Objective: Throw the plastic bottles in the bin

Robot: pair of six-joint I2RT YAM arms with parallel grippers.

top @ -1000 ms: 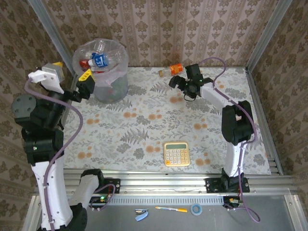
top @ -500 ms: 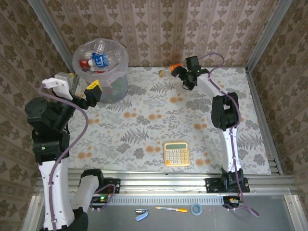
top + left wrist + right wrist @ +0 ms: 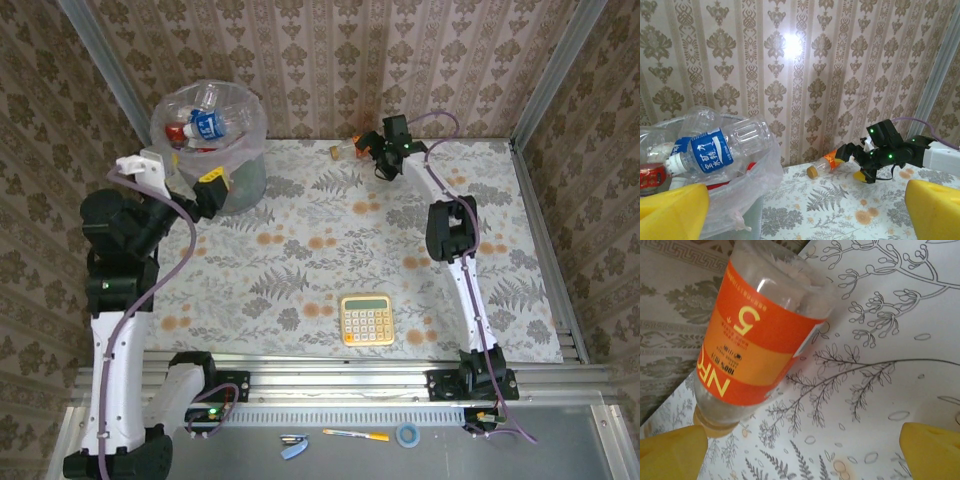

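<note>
Well, I had both pincers spread wide, with nothing pinched in either. From the top view the right gripper was stretched to the far edge of the table, just beside the orange bottle lying by the wall. The left gripper hung close to the bin at the far left. A calculator lay near the front.

The left wrist view gave me what the top one blurred: a blue bottle lay on its side atop the heap in the bin's bag. It also showed the orange one side-on, cap to the left, though I could not tell whether the right gripper touched it. Only the right wrist view showed the orange label's big 5, with the bottle lying ahead of the yellow fingers, clear of them.
</note>
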